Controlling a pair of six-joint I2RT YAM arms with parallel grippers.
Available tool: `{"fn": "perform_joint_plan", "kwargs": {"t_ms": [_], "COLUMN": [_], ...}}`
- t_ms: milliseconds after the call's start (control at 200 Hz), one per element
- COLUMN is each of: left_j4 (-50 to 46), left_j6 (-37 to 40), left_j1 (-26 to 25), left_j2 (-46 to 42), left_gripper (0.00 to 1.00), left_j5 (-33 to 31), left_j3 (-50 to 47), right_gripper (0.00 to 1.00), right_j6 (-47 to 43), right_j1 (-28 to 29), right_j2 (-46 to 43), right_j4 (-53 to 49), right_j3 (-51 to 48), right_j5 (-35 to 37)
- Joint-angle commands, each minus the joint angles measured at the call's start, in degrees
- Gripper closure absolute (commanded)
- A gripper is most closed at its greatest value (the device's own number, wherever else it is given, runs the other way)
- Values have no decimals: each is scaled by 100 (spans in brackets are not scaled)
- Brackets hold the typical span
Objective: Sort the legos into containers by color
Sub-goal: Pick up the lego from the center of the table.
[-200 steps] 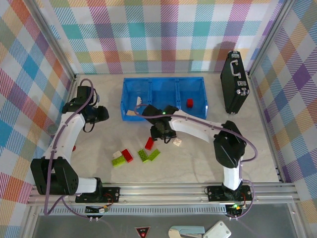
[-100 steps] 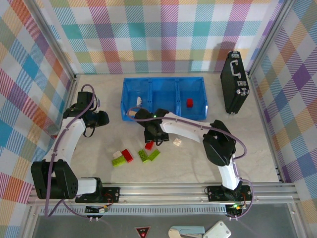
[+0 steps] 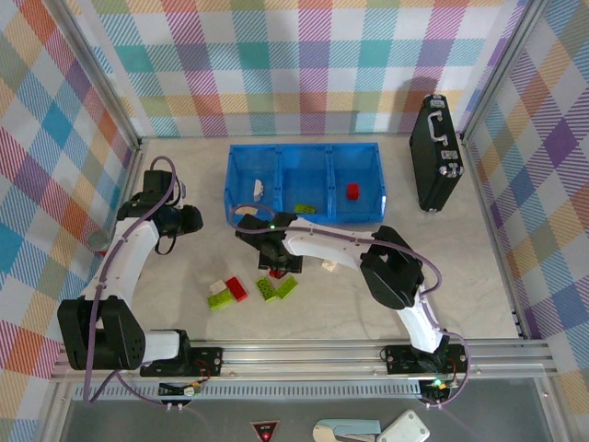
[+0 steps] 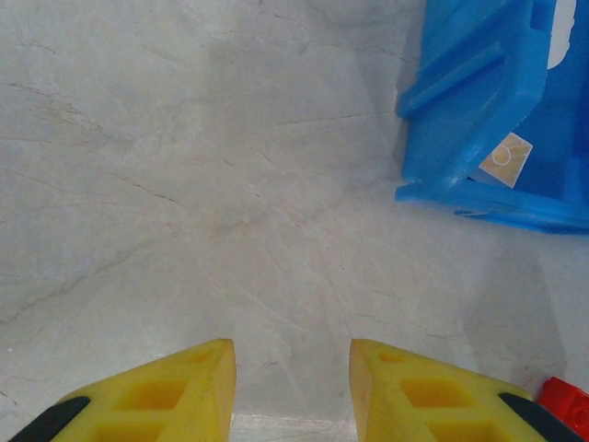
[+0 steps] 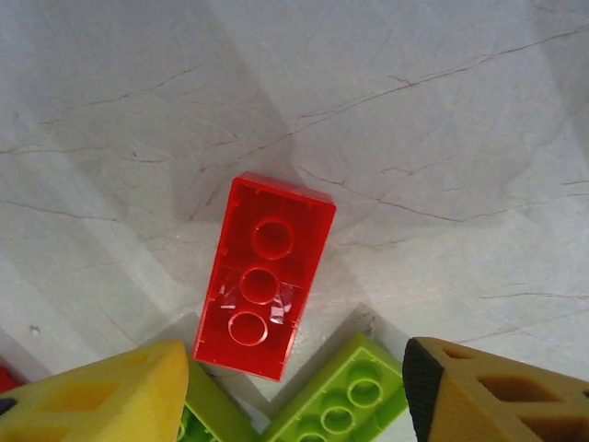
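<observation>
Because the red brick (image 5: 267,287) lies underside up on the table (image 5: 442,110) just ahead of our right gripper (image 5: 294,364), long axis running forward between its spread, empty fingers, we judge they can close across its width. Lime green bricks (image 5: 345,401) touch its near end; our left gripper (image 4: 290,368), parted and empty, is well off.
</observation>
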Motion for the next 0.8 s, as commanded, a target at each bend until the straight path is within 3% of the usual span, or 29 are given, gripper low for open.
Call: {"fn": "perform_joint_plan", "kwargs": {"t_ms": [0, 795], "left_j4": [10, -20], "left_j6": [67, 75], "left_j1": [79, 85], "left_j2": [-115, -85], "left_gripper": [63, 63], "left_j5": [86, 87], "left_j3": [-75, -76], "right_gripper": [37, 44], "right_j6": [456, 668], "right_j1": [54, 75], "right_j2": [210, 971], "right_j4": [-156, -148], "right_j3": [222, 656], "right_j5": [184, 170]}}
